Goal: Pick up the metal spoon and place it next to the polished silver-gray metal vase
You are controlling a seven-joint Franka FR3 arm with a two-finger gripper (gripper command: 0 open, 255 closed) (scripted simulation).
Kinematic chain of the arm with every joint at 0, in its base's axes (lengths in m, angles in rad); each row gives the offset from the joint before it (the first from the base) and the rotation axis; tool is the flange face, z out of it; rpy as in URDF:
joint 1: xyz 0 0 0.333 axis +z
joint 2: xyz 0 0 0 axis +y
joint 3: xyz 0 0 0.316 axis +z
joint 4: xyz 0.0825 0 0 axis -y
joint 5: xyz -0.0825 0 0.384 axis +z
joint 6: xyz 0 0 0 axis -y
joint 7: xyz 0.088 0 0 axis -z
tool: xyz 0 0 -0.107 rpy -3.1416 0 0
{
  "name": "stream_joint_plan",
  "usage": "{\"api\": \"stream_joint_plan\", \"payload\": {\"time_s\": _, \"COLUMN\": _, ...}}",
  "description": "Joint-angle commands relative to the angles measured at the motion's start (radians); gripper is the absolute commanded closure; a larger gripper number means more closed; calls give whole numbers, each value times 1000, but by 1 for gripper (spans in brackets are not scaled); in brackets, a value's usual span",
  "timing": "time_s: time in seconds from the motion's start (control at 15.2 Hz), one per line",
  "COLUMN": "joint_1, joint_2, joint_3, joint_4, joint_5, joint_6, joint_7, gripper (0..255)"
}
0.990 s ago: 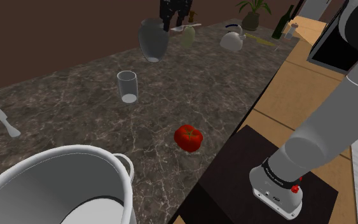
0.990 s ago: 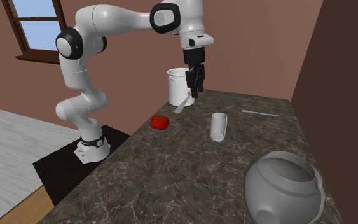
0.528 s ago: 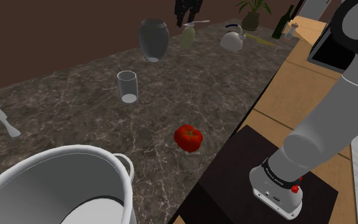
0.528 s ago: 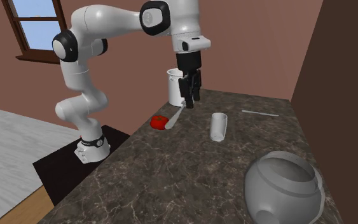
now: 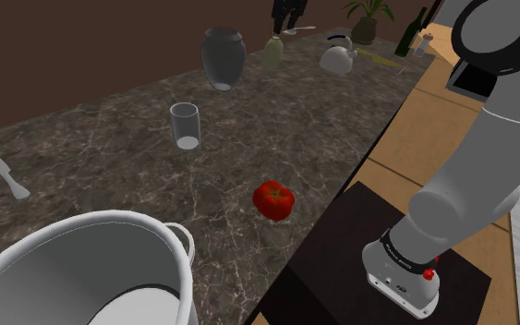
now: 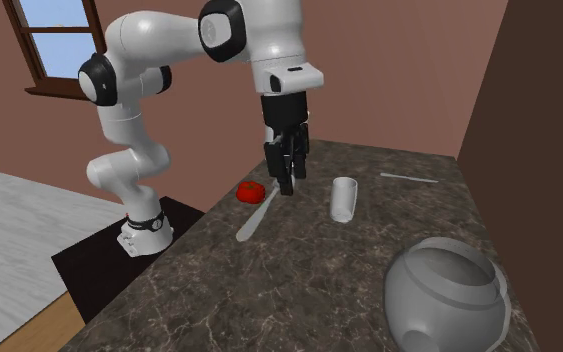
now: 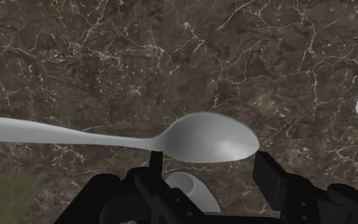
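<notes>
Carrying the spoon (image 6: pixel 257 215) pinched in the pincer (image 6: pixel 286 185) above the counter (image 6: pixel 269 290), the arm is travelling nearer the vase (image 6: pixel 449 295), yet staying well apart; the placing is still waiting.

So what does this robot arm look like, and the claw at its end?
The arm is built of rounded, glossy white segments linked by dark grey joints, rising from a white base that carries a small red mark. The gripper at its end is all black, with two straight, blocky fingers.
</notes>
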Motion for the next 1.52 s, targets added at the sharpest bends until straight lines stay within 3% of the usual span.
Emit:
{"api": "stream_joint_plan", "payload": {"time_s": 0.0, "joint_1": -7, "joint_2": -7, "joint_3": -3, "joint_4": -36, "joint_5": 4, "joint_6": 30, "joint_7": -9, "gripper": 255}}
{"api": "stream_joint_plan", "payload": {"time_s": 1.45, "joint_1": -20, "joint_2": -44, "joint_3": -8, "joint_4": -383, "joint_5": 12, "joint_6": 341, "joint_7": -10, "gripper": 255}}
